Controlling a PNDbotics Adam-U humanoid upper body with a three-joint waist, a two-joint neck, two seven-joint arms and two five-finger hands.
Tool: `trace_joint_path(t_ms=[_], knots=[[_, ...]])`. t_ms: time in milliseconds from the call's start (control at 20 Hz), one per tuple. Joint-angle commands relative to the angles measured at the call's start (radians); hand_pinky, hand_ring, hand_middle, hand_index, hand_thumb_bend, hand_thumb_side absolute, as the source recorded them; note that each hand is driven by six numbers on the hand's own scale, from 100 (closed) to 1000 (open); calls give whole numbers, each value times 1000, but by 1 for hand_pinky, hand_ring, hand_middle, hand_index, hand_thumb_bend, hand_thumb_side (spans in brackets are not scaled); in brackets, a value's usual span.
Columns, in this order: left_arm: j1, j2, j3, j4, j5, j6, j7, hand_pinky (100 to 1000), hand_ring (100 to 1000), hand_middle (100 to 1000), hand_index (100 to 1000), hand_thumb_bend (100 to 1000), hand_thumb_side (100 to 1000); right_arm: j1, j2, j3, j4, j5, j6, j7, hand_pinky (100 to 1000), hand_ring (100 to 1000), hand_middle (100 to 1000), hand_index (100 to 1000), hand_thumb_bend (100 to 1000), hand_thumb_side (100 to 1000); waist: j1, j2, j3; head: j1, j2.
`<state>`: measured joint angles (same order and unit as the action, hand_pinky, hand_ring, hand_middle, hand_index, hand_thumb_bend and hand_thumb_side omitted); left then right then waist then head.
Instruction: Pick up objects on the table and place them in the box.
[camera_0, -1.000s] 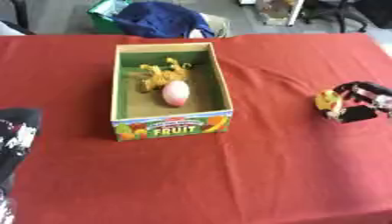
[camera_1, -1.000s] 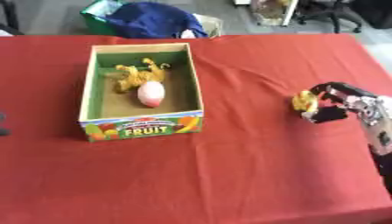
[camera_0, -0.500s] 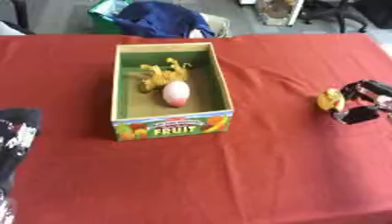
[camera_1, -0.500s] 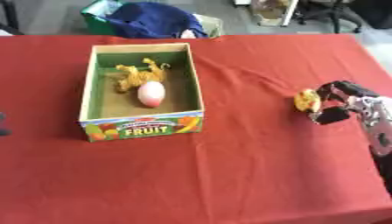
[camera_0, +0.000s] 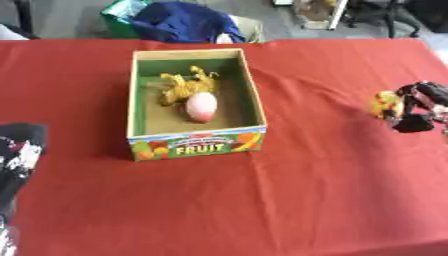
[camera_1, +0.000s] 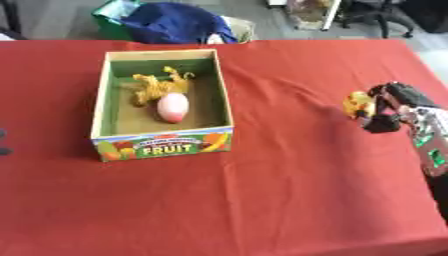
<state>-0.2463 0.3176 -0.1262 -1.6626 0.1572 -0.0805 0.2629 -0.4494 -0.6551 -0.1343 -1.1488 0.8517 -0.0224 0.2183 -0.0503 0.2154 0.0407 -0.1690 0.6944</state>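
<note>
Right hand curled round a small yellow object at the table's right side.

The black right hand (camera_1: 391, 107) has its fingers bent about the small yellow object (camera_1: 358, 104), which sits at the hand's left, toward the box, over the red tablecloth (camera_1: 289, 190). Well apart to the left stands the open cardboard box with a "FRUIT" label (camera_1: 164, 143), holding a pink egg-shaped item (camera_1: 172, 107) touching a yellow-brown toy (camera_1: 156, 86). The left hand (camera_0: 16, 155) shows at the left edge; whether its fingers are bent cannot be told.
</note>
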Motion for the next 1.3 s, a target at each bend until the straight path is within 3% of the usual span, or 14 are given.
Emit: trace_joint_path(t_ms=[50,200,400,900,1300], knots=[[-6,21,7,-16,-4,-1,3,559,685,513,623,548,424,-22,-30,-3,-28,-20,-6,-43,633,538,251,302,100,204,0,-15,0,-1,7],[-7,20,7,-16,-5,-2,3,559,685,513,623,548,424,-32,-29,2,-47,-40,-15,-89,578,485,202,248,100,187,-2,-15,1,0,5],[-6,20,6,-16,-5,-2,2,559,685,513,623,548,424,-62,-25,17,-97,-79,-36,-126,556,469,191,241,100,180,-3,-16,3,-1,3],[-7,18,2,-16,-3,-1,-2,560,684,513,623,546,425,-204,17,107,-188,-146,-98,-82,539,460,190,243,100,176,-1,-18,14,-6,-1],[-13,12,-1,-18,0,1,-5,559,683,512,623,547,425,-370,138,180,-100,-118,-138,-29,530,456,192,248,100,182,8,-17,30,-12,-7]])
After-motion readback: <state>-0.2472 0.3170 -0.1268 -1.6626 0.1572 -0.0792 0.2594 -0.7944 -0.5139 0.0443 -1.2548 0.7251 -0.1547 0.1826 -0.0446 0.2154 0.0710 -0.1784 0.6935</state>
